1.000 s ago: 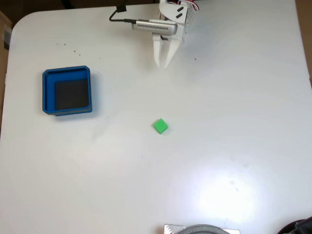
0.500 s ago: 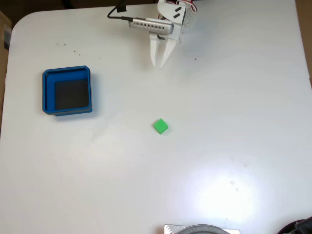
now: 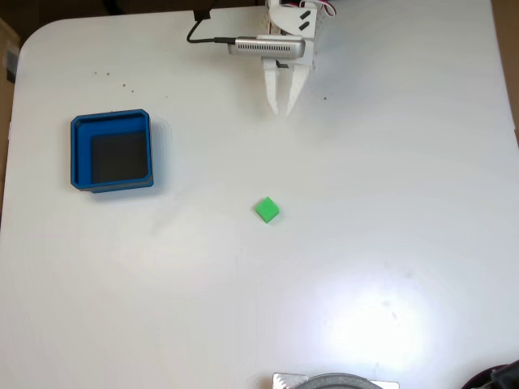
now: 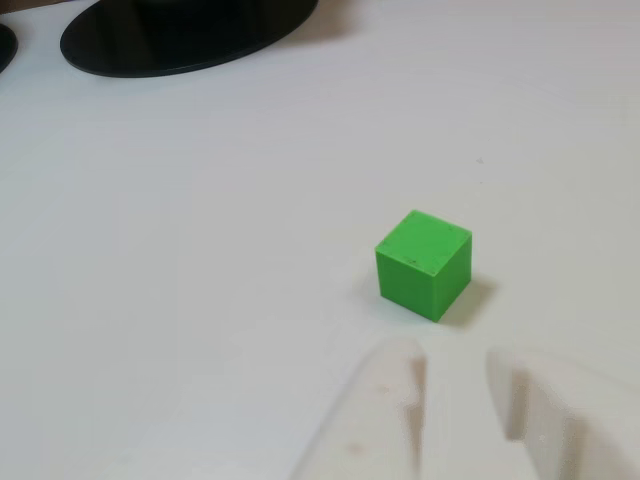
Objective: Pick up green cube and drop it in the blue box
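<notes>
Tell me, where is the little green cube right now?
In the fixed view the green cube sits alone on the white table near the middle, below the gripper and right of the blue box.

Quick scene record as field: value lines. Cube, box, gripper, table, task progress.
cube: green cube flat on the white table, mid-table in the fixed view, ungrasped
box: blue box at left in the fixed view, dark floor bare, well apart from the cube
gripper: gripper at top of the fixed view, fingers parted, holding nothing
gripper vs cube: apart, no contact; in the other view the cube sits just beyond the fingertips
progress: pick not yet done
</notes>
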`<state>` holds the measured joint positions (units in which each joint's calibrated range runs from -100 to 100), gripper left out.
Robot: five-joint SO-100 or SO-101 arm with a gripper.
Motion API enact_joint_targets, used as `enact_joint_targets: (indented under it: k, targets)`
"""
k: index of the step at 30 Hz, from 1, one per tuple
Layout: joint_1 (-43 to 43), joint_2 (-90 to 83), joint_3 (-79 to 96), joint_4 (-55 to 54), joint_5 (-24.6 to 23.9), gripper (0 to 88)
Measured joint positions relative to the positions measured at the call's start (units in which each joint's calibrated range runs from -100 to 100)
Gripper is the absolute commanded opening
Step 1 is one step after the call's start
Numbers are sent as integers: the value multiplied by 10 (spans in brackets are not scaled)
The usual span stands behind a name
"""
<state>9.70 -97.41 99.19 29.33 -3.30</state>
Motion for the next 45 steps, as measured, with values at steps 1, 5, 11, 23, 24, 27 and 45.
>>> enact_joint_targets:
  k: [1, 5, 11, 23, 24, 27, 45]
  targets:
    - [-1, 0, -1, 0, 0, 23]
    - [-1, 23, -11, -1, 0, 23]
    - [-1, 139, -78, -1, 0, 23]
    - [-45, 322, -219, -1, 0, 23]
    - [-46, 341, -230, -1, 0, 23]
    - [-46, 391, -276, -1, 0, 23]
    - [-46, 657, -540, 1, 0, 23]
